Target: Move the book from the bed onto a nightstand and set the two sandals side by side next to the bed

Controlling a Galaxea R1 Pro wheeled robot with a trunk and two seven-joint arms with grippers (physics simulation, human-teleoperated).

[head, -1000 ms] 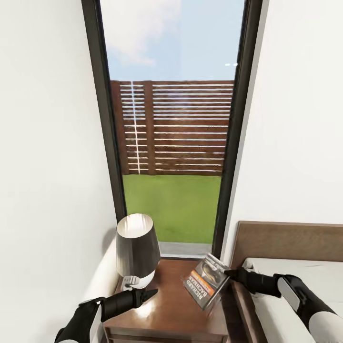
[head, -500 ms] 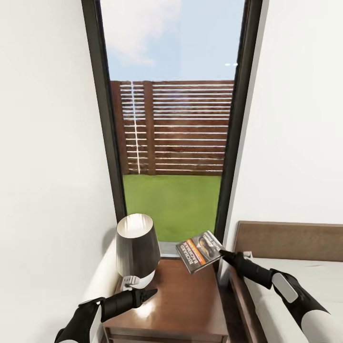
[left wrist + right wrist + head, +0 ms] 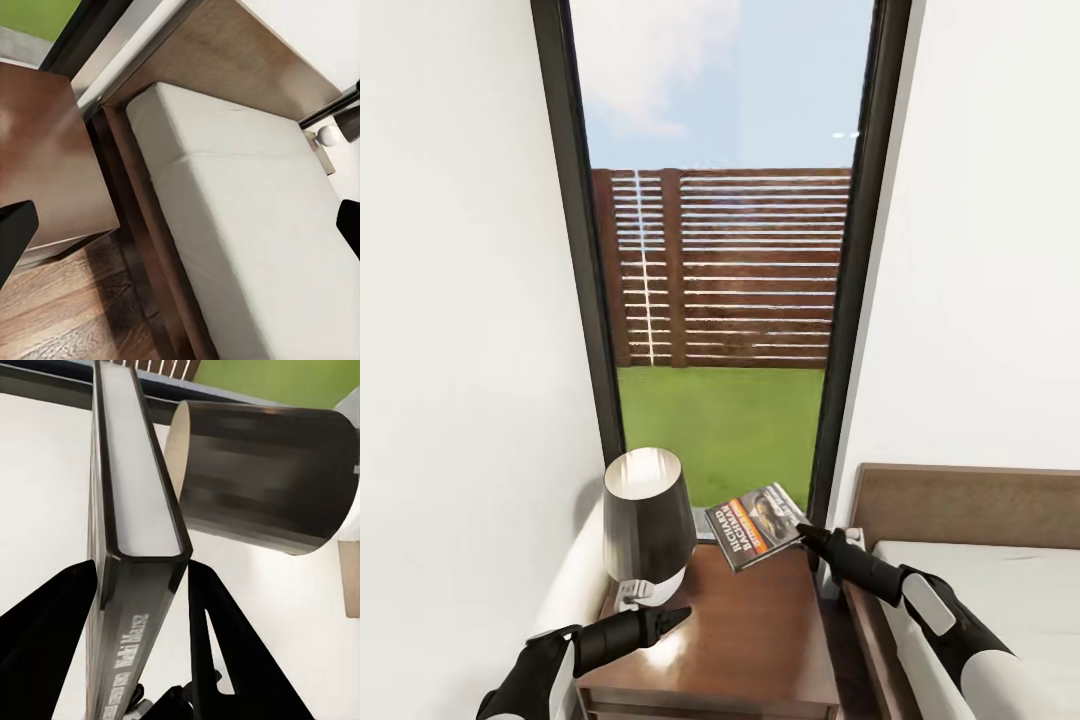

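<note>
Above the nightstand, between window and bed: book clamped in right tool, tilted, clear of the glossy top.
Beside the lamp at the wall-side edge, bare wood toward the bed side; left tool low over the front corner, fingers wide apart.

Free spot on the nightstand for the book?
Yes: the nightstand top is bare in its middle and on the bed side. The lamp crowds the back corner by the wall, and the left tool hovers over the front edge. The right tool holds the book above the back.
</note>
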